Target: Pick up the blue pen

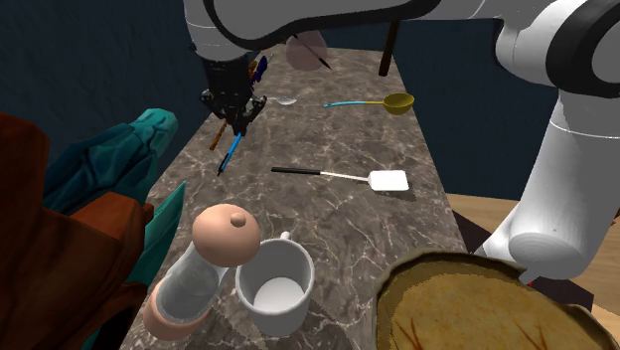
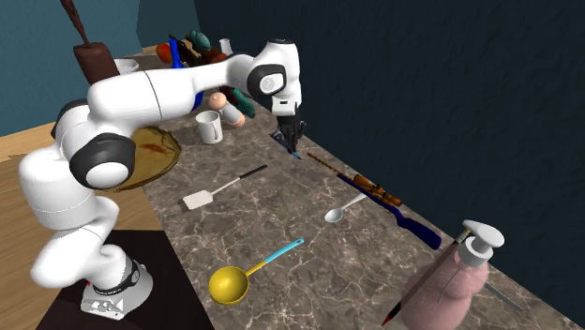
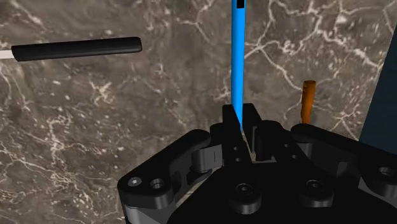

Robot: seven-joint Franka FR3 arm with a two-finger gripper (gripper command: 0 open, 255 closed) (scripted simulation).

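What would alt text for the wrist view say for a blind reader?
A black gripper clasps one end of a blue pen between its two fingers; the pen stretches away from them across a dark marbled counter. A black handle lies farther off to one side, and an orange-brown stick pokes out beside the gripper.

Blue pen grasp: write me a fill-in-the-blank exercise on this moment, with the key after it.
The black hand is ____ on the slim blue pen. The flat white spatula has a ____ handle. The white handled mug stands ____ on the dark marbled counter. Missing words: shut; black; upright.
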